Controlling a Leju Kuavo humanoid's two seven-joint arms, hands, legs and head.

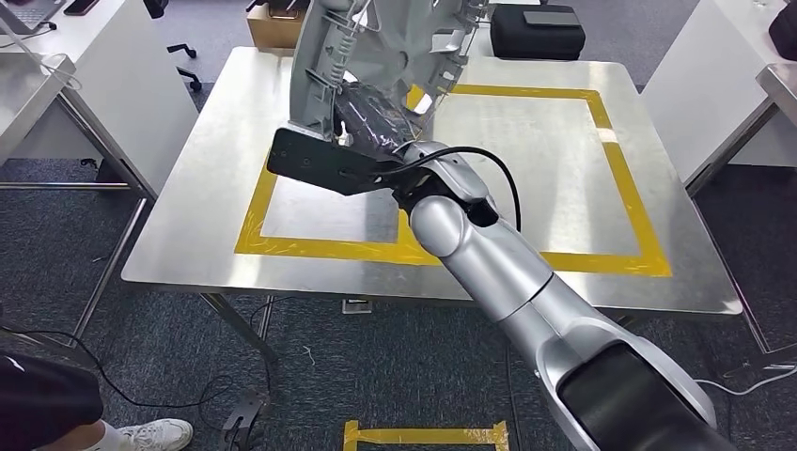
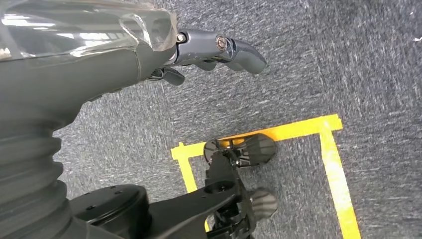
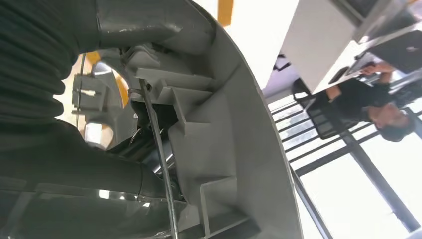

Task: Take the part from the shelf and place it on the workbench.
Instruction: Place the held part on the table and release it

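Observation:
My right hand [image 1: 374, 120] grips a large grey moulded plastic part [image 1: 376, 42], holding it upright above the far left of the metal workbench [image 1: 554, 169]. A yellow tape rectangle [image 1: 620, 169] marks the bench top, and the part hangs over its far left corner. In the right wrist view the part's ribbed grey inner face [image 3: 224, 139] is close up, with a thin wire running along it and my right hand [image 3: 74, 169] wrapped around its edge. My left hand [image 2: 209, 50] hangs over grey carpet with its fingers extended and nothing in it.
White tables stand to the left [image 1: 66, 85] and right [image 1: 724, 75] of the bench. A black case [image 1: 538, 30] and a cardboard box [image 1: 274, 26] lie beyond it. A person's shoe [image 1: 155, 434] is at the lower left. Yellow tape [image 1: 423, 436] marks the carpet.

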